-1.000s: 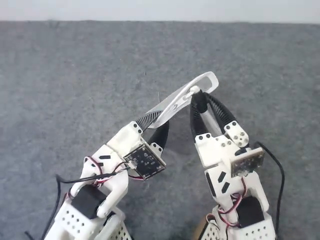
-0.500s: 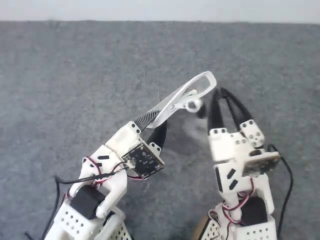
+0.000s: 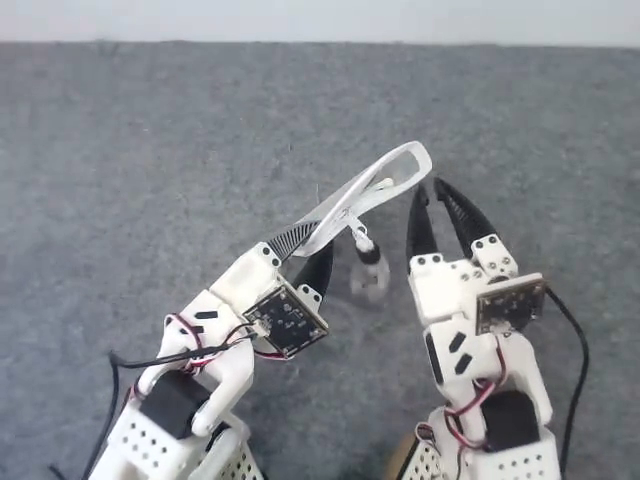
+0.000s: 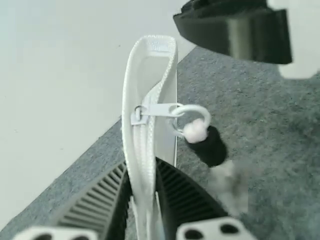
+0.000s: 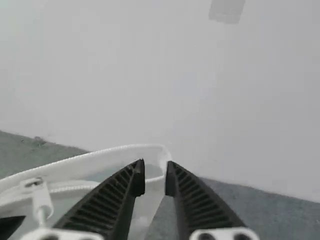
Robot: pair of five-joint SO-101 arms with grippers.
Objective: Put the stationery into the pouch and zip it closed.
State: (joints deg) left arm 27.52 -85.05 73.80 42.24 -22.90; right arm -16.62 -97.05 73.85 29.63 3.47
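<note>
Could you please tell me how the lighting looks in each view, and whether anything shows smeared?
High view: soft, even light, no hard shadows on the grey carpeted table; the black-and-white charm on the zip pull shows smeared. Left wrist view: the white fabric pouch is evenly lit, without glare. Right wrist view: the pale wall is bright.

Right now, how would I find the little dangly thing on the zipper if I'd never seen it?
Start at the grey table, where the left gripper holds a white pouch in the air. Follow its zipper to the pull tab: the charm hangs there, near the right gripper. It is the only small dark piece with a white bead, dangling from an all-white pouch.
</note>
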